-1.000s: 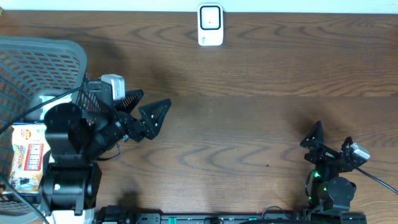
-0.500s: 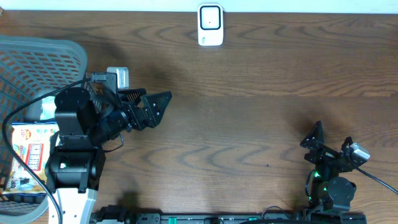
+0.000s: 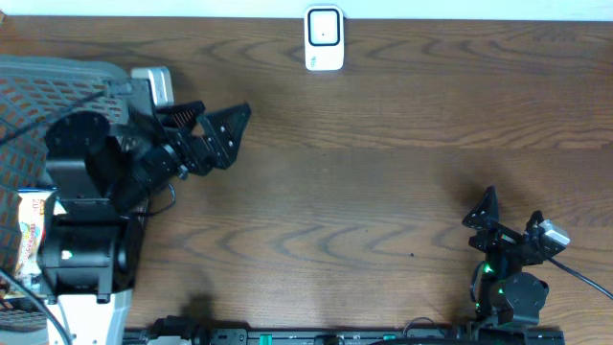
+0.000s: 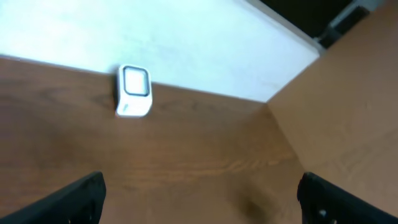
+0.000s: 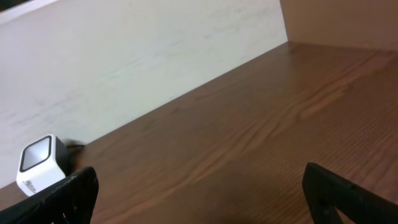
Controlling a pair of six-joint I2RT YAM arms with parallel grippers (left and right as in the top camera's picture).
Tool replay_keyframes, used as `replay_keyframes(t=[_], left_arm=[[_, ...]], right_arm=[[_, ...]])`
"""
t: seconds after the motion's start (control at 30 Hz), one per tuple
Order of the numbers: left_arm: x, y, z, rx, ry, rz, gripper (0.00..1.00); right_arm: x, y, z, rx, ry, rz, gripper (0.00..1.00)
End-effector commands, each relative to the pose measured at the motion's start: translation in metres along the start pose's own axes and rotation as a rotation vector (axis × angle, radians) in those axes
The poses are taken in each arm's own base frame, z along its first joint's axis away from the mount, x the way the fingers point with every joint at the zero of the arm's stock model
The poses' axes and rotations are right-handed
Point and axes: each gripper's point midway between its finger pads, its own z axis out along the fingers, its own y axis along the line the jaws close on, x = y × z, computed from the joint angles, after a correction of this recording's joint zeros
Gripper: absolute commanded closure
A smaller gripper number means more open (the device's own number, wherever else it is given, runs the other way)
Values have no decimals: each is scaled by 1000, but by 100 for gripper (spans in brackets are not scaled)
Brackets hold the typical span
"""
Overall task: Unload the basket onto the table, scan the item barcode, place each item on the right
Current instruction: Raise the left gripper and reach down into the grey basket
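The white barcode scanner point(image 3: 324, 39) stands at the table's far edge; it also shows in the left wrist view point(image 4: 133, 91) and the right wrist view point(image 5: 40, 165). The item, a colourful snack packet point(image 3: 31, 240), lies in the grey basket point(image 3: 57, 81) at the far left, mostly hidden by the left arm. My left gripper point(image 3: 226, 107) hangs open and empty just right of the basket, pointing toward the scanner. Its dark fingers point(image 4: 81, 199) stand wide apart over bare wood. My right gripper point(image 3: 512, 203) rests open and empty near the front right.
The brown wooden table point(image 3: 383, 192) stretches between the two arms. A pale wall point(image 4: 186, 43) runs behind the scanner. The left arm's black base point(image 3: 81, 259) stands beside the basket, with cables over it.
The left arm has swung up and back, carrying its open gripper toward the table's far edge and slightly left. The right arm has not moved.
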Motion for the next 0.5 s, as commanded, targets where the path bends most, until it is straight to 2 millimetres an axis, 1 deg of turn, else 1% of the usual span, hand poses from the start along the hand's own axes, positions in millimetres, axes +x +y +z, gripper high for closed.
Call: replay_keyframes(t=[0.0,0.13,0.2,0.23,0.4,0.47], left_arm=[[-34,7,-6,-129,-64,-6,2],[-60,13,-17,-250,-95,-19,2],[-70,21,-24,-332,-108,-28,2],[-80,30,-32,-420,-124,-36,2],[-97,53,-54,-630,-167,-73,2],[-104,59,-62,-695,-193,-88,2]], right_arm=[[-1,0,0,3,-5,12,1],[-1,0,0,3,-5,12,1],[-1,0,0,3,-5,12,1],[-1,0,0,3,-5,12,1],[-1,0,0,3,-5,12,1],[-1,0,0,3,-6,12,1]])
